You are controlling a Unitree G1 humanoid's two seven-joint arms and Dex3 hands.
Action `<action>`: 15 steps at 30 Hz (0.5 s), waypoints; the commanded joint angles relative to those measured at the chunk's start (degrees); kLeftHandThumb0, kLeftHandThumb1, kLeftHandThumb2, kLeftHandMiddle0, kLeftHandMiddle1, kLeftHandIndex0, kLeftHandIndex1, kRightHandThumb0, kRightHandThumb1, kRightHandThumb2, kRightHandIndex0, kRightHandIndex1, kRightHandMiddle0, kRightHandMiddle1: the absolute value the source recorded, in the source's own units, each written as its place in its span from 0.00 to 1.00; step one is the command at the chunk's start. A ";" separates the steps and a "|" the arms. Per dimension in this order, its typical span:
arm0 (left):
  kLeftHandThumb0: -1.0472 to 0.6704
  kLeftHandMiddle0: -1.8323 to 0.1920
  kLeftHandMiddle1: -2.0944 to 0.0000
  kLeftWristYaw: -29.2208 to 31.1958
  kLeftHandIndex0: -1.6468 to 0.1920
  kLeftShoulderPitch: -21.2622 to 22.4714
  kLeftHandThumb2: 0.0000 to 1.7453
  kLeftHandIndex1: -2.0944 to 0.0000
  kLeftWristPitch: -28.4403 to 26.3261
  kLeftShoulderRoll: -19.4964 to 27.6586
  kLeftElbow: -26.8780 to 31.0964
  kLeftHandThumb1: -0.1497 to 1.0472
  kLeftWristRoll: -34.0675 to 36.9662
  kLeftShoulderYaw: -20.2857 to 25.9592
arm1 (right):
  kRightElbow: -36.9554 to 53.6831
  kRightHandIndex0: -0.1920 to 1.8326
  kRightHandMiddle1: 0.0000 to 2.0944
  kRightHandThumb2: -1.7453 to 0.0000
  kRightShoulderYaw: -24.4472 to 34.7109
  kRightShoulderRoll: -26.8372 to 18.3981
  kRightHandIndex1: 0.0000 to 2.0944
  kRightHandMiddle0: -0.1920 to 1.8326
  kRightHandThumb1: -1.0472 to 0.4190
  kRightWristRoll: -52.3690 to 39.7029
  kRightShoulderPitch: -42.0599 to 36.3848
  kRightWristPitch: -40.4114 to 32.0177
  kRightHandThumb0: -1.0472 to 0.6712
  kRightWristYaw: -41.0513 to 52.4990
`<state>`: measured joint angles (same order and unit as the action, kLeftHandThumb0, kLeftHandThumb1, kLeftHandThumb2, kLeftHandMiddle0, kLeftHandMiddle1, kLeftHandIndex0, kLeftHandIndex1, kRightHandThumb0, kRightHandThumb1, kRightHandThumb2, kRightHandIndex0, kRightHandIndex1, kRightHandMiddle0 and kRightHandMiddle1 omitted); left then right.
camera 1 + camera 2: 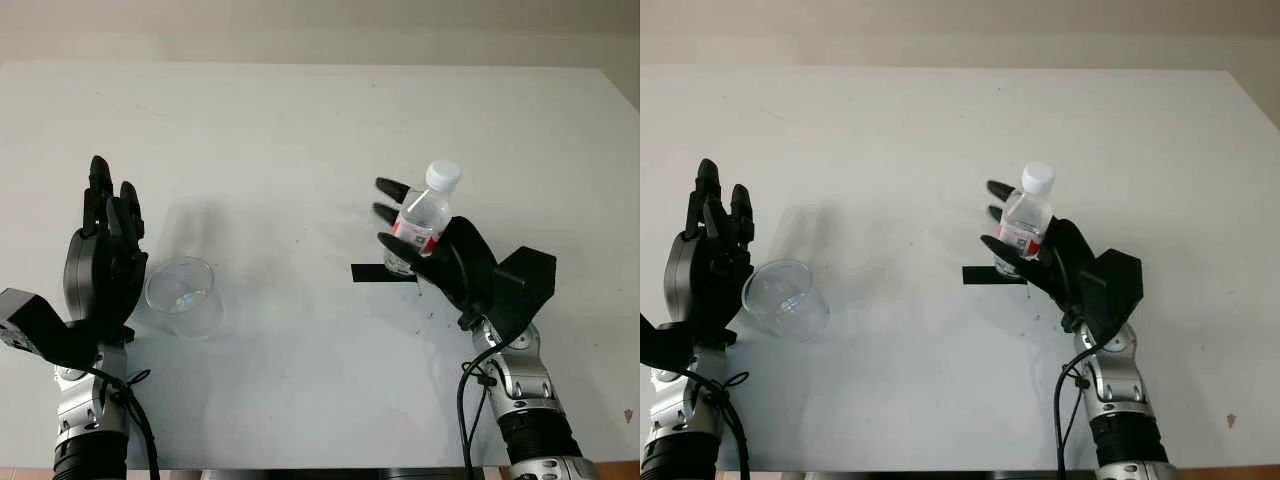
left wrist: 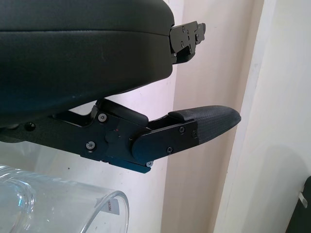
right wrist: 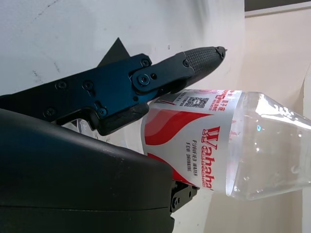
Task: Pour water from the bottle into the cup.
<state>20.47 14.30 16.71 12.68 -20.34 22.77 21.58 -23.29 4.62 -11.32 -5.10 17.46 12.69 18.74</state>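
While the right hand (image 1: 425, 245) opens around the clear plastic water bottle with a white cap and red-and-white label (image 1: 422, 222), that bottle stands roughly upright, tilted slightly, at the right of the white bench (image 1: 300, 130), over a small black strip of tape (image 1: 375, 273) on the surface; whether its base touches the bench cannot be told. The black fingers (image 3: 160, 73) are spread open around the labelled middle of the bottle, and the cap is on. The short, wide clear plastic cup (image 1: 183, 295) stands on the bench at the left, well apart from the bottle. The left hand (image 1: 105, 250) is just beside the cup, open and holding nothing.
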 commanded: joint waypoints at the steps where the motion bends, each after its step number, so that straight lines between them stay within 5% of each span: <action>1: 0.19 1.00 1.00 -0.08 1.00 -0.86 0.37 1.00 0.58 -0.46 -0.97 1.00 -0.04 0.07 | -2.30 0.01 0.01 0.97 0.32 -0.78 0.00 0.10 0.01 0.28 -2.47 0.77 0.13 -0.08; 15: 0.19 1.00 1.00 -0.18 1.00 -0.33 0.38 1.00 1.12 -0.20 -2.04 1.00 0.09 0.17 | -7.19 0.00 0.00 0.97 1.20 -2.74 0.00 0.00 0.08 4.30 -0.32 13.08 0.03 -5.64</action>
<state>19.99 14.62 17.15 12.80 -21.04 22.76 21.55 -29.41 5.33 -13.64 -0.45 17.85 24.56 13.18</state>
